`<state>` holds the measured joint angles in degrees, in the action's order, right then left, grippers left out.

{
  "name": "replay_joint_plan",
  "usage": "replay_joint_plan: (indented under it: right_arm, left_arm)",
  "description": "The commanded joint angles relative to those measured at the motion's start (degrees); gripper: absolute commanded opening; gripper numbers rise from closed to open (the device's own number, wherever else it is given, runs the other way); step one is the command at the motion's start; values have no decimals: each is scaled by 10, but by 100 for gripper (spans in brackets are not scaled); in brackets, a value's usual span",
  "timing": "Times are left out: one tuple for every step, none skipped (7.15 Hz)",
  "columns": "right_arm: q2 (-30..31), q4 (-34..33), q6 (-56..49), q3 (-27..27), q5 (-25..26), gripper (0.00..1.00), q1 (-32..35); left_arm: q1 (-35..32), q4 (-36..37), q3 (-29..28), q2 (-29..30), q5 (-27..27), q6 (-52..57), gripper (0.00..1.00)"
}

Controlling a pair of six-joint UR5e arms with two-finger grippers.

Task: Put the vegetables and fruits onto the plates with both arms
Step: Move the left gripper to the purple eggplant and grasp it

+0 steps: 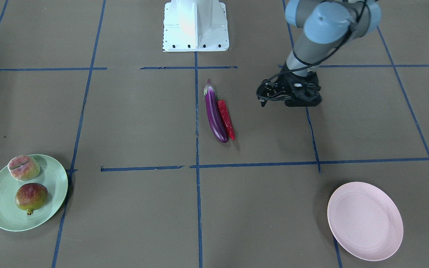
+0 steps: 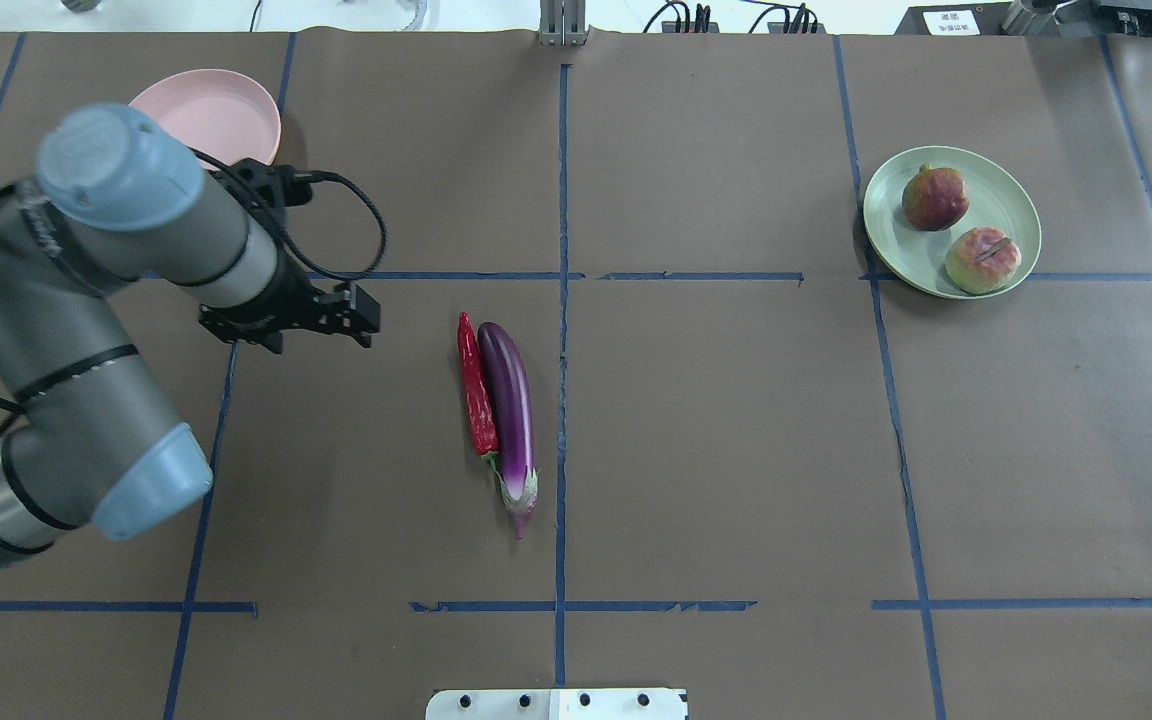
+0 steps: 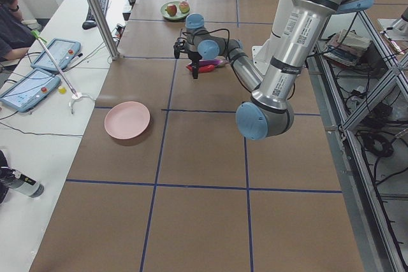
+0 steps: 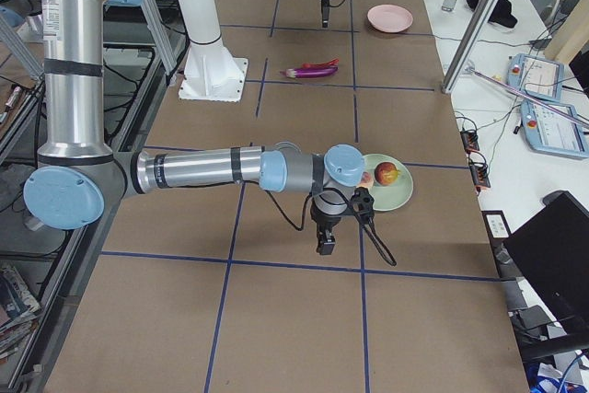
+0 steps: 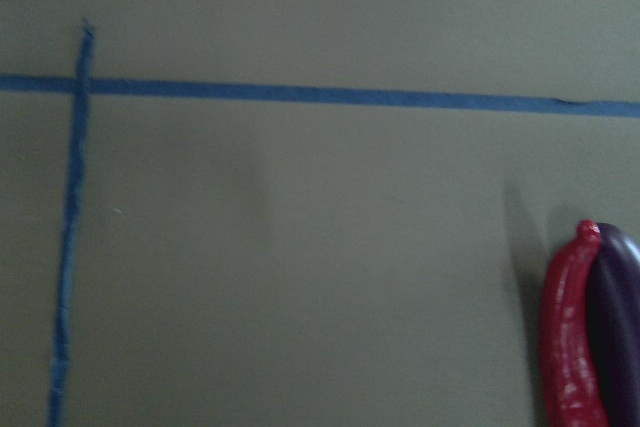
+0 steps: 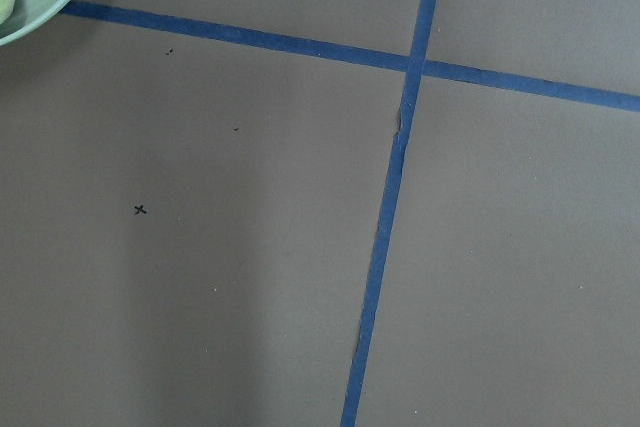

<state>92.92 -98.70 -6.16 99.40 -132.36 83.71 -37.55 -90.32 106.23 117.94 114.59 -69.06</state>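
The long purple eggplant (image 1: 215,115) has a smooth, glossy skin with highlights; the slim red chili pepper (image 1: 226,120) shines too, slightly wrinkled. The round pale pink plate (image 1: 365,221) and round mint-green plate (image 1: 2,201) look like matt plastic, faintly ringed. The brown table cover (image 1: 132,123) looks like matt paper, crossed by blue tape (image 1: 255,164). The left arm (image 2: 66,390) has satin silver-grey tubes and smooth light-blue caps.

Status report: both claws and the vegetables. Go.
Left claw hovers near chili, open. Right claw by green plate, state unclear. Eggplant, chili not yet plated. Chili lies against eggplant, crowding the grasp.

Even light; dim, blurred left-wrist view.
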Motion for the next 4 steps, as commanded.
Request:
replay_joint_plan:
  right_arm:
    - [0, 0, 0, -1, 0, 100, 1]
    - [0, 0, 0, -1, 0, 100, 0]
    - [0, 0, 0, -2, 0, 100, 0]
    - [0, 0, 0, -2, 0, 100, 0]
  left_arm:
    - [97, 17, -44, 61, -91, -105, 100]
    - [118, 17, -44, 71, -96, -145, 96]
    - [131, 18, -60, 97, -96, -209, 85]
    - [135, 17, -98, 127, -97, -229, 78]
